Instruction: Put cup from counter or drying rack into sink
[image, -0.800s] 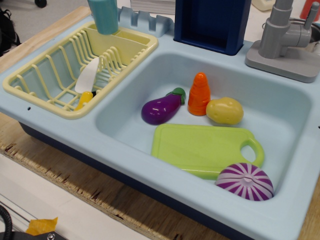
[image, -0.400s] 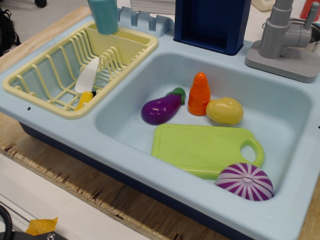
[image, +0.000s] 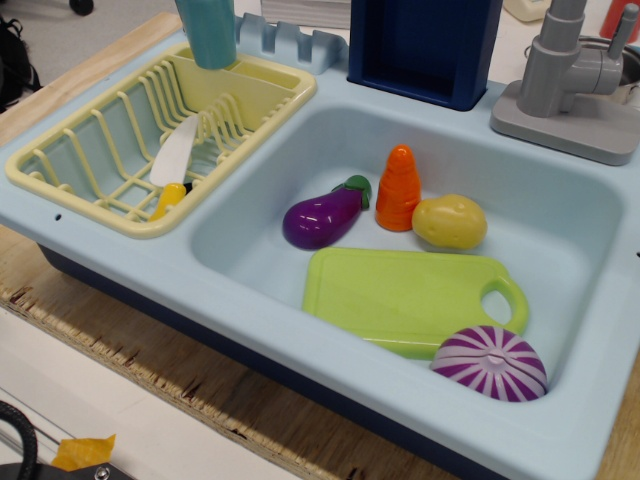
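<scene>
The teal-blue cup (image: 209, 32) stands upright in the utensil compartment at the back of the pale yellow drying rack (image: 90, 150); its top is cut off by the upper frame edge. The light blue sink (image: 560, 215) holds a purple eggplant (image: 322, 218), an orange carrot (image: 399, 188), a potato (image: 450, 221), a green cutting board (image: 405, 295) and a purple onion half (image: 490, 363). The light blue counter (image: 120, 250) surrounds the basin. No gripper shows in this view.
A white-bladed toy knife with a yellow handle (image: 173, 165) lies in the rack. A dark blue box (image: 425, 45) stands behind the sink. A grey faucet (image: 575, 85) sits at the back right. The wooden tabletop edge (image: 150, 365) runs along the front.
The knife's blade tip in the rack has not shifted. A dark cable at the bottom left corner has moved a little. The cup has not moved.
</scene>
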